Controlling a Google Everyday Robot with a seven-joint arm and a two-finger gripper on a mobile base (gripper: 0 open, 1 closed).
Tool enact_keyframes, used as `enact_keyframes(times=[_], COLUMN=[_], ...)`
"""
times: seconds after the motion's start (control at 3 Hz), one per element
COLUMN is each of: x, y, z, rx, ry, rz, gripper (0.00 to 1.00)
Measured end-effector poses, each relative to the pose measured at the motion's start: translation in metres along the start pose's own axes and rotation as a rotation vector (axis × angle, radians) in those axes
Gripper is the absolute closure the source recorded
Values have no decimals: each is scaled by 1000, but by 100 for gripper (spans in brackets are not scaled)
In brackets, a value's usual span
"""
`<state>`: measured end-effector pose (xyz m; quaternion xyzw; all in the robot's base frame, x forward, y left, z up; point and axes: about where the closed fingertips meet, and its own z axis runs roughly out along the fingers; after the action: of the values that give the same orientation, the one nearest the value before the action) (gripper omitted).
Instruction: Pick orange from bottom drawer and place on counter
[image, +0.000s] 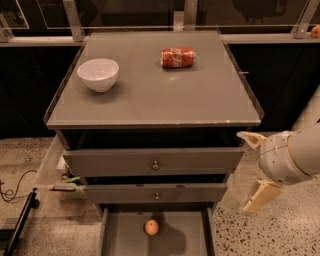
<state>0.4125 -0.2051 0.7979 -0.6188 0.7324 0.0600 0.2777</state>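
Observation:
The orange (151, 227) lies on the floor of the open bottom drawer (182, 237), near its back, left of the middle. The counter (150, 95) is the flat grey cabinet top above. My gripper (252, 172) is to the right of the cabinet, level with the two knobbed drawers, well apart from the orange. Its two cream fingers (260, 196) stand wide apart and hold nothing.
A white bowl (98, 74) stands on the counter at the left, and a dented red soda can (177, 57) lies at the back. Two knobbed drawers (155, 164) are pulled out slightly. Cables and a black stand (20, 220) lie on the floor at the left.

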Motion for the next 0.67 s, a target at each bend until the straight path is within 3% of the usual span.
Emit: enact_keyframes(times=[0.33, 0.67], x=[-2, 7], y=[5, 21], z=[14, 63], rx=[-31, -95], ry=[-10, -3], rz=[13, 56], gripper=[0, 0])
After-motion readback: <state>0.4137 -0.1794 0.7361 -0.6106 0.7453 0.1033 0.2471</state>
